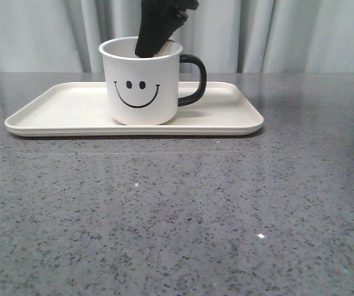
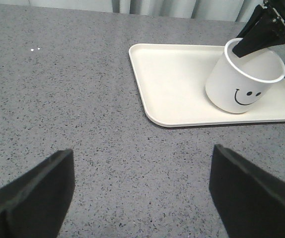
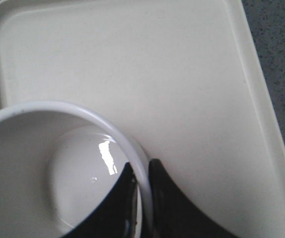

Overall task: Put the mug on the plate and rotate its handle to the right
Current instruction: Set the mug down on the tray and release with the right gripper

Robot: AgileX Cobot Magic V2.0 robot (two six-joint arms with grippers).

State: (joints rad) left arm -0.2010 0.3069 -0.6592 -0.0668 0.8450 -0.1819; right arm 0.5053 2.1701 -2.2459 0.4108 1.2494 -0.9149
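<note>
Nearest to us lies bare speckled grey table (image 1: 177,209), and beyond it the plate (image 1: 60,111) carries the mug (image 1: 141,86) upright, smiley facing us, its handle (image 1: 193,80) pointing right. Our right gripper (image 3: 142,198) comes down from above and clamps the mug's rim, one finger inside and one outside. Our left gripper (image 2: 142,193) hangs released over the table, well apart from the plate.

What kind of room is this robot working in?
Probably a lab or test setup, not a real kitchen: a bare speckled grey countertop, a plain grey curtain behind it, and just one mug on a plate.
</note>
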